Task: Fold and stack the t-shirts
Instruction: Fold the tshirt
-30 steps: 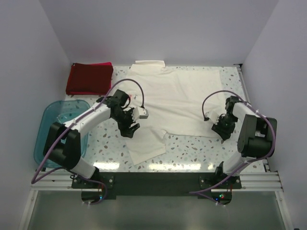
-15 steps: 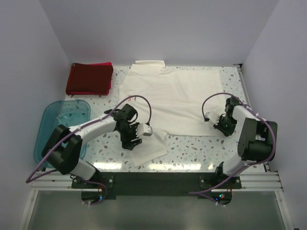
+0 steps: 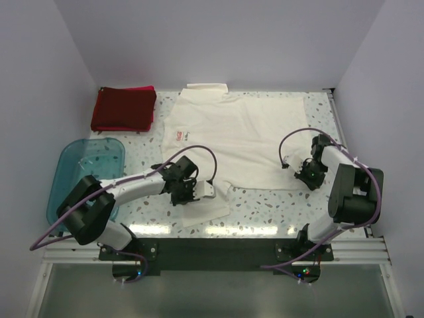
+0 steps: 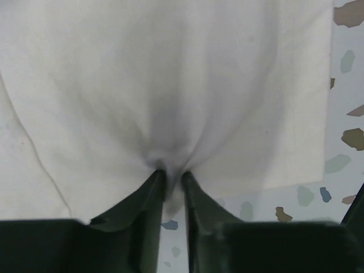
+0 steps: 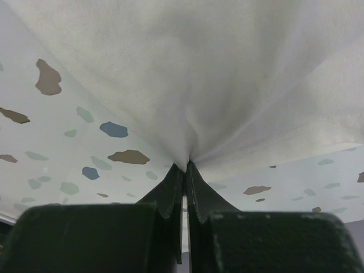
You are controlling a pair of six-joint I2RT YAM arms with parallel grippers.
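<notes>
A cream-white t-shirt [image 3: 245, 136] lies spread over the middle of the table, with a small red print [image 3: 180, 136] near its left side. My left gripper [image 3: 190, 193] is shut on a fold of its near-left flap [image 3: 207, 207]; in the left wrist view the cloth [image 4: 170, 96] bunches between the dark fingers [image 4: 149, 196]. My right gripper [image 3: 307, 173] is shut on the shirt's near-right edge, and the cloth [image 5: 227, 74] fans out from the pinched fingertips [image 5: 196, 185]. A folded dark red t-shirt [image 3: 124, 109] lies on a pink one [image 3: 147, 89] at the back left.
A translucent teal tub [image 3: 83, 173] stands at the left edge beside my left arm. The shirt's far sleeve lies against the back wall. Speckled tabletop [image 3: 278, 202] shows along the near side, and white walls close in the left, back and right.
My left gripper slid nearer and down onto the shirt's near flap and closed on it. My right gripper closed on the right edge. The red print came into view.
</notes>
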